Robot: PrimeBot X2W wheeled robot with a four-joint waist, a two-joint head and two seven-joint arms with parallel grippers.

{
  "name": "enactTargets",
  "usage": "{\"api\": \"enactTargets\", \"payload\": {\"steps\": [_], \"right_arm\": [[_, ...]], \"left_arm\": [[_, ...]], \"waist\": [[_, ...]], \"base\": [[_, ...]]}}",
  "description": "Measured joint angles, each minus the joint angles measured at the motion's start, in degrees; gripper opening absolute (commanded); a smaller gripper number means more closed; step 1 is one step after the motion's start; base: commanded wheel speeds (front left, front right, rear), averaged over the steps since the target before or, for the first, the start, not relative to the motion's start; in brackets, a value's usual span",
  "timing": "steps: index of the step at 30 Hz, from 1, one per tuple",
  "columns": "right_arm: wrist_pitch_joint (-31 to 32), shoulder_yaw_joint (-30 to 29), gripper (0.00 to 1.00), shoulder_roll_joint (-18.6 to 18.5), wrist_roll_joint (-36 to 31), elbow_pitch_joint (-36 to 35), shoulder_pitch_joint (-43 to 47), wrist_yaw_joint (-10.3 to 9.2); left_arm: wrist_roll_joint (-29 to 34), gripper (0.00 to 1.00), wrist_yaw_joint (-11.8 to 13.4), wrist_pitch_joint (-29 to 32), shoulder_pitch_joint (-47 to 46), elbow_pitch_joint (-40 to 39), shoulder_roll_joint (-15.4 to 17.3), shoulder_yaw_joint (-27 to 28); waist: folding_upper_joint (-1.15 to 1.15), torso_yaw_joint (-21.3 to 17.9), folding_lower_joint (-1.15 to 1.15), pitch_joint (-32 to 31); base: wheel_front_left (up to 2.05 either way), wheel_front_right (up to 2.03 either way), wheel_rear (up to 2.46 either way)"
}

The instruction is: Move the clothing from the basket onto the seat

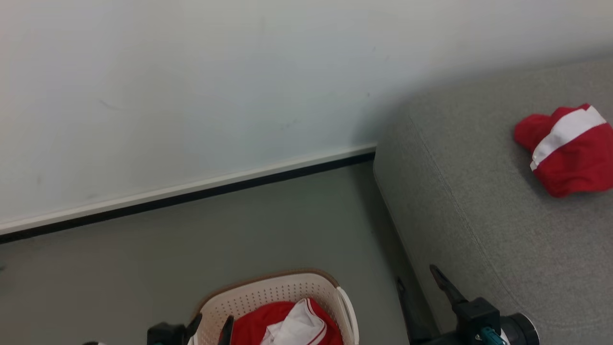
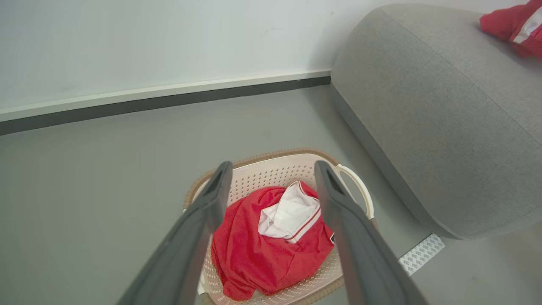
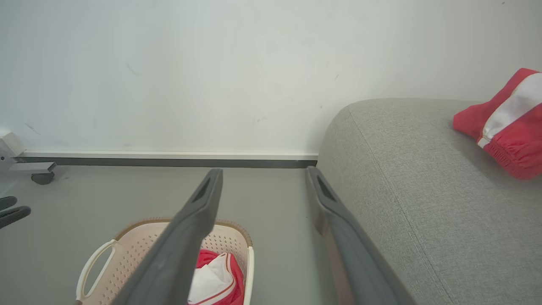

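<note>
partly cropped, one red garment [image 1: 570, 153] lies on the seat [image 1: 479, 215].

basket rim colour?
Brown, on the cream-white perforated basket; clearest in the left wrist view.

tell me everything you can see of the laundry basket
The basket is cream-white plastic with rows of small holes in its walls, a brown woven-looking rim, rounded corners and a loop handle at each end. It stands upright on the grey floor, near the seat but apart from it. A crumpled red garment with white fabric showing lies inside, covering most of the bottom.
</note>
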Motion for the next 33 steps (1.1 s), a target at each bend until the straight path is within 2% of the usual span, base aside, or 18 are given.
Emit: {"api": "enactTargets", "payload": {"steps": [10, 14, 20, 24, 33], "right_arm": [[-2.88, 2.53, 1.00, -0.07, 1.64, -1.56, -7.53, 0.00], [-4.58, 3.08, 1.00, -0.13, 2.83, -2.92, -10.27, 0.00], [-7.43, 1.78, 1.00, -0.19, 6.26, -5.36, -12.83, 0.00], [-8.48, 1.94, 1.00, -0.15, 7.27, -5.34, -12.61, 0.00], [-9.49, 0.54, 1.00, -0.11, 7.36, -7.44, -10.94, 0.00]], "left_arm": [[2.98, 1.00, 0.13, 1.22, -18.16, 15.64, 0.00, -3.77], [4.05, 1.00, 1.85, 2.72, -24.52, 20.27, 0.49, -4.22], [5.92, 1.00, 5.76, 6.36, -34.76, 26.38, 2.45, -4.67], [6.99, 1.00, 7.72, 7.89, -37.46, 29.53, 3.78, -4.97], [6.36, 1.00, 11.46, 8.94, -41.56, 34.43, 3.88, -4.32]], "waist": [[0.01, -5.65, 0.01, 12.56], [0.01, -7.74, 0.02, 18.38], [0.01, -10.84, 0.02, 29.33], [0.01, -12.42, 0.02, 35.19], [0.01, -14.94, 0.01, 45.37]], "base": [[0.00, 0.00, 0.00], [0.00, 0.00, 0.00], [0.00, 0.00, 0.00], [0.00, 0.00, 0.00], [0.00, 0.00, 0.00]]}}
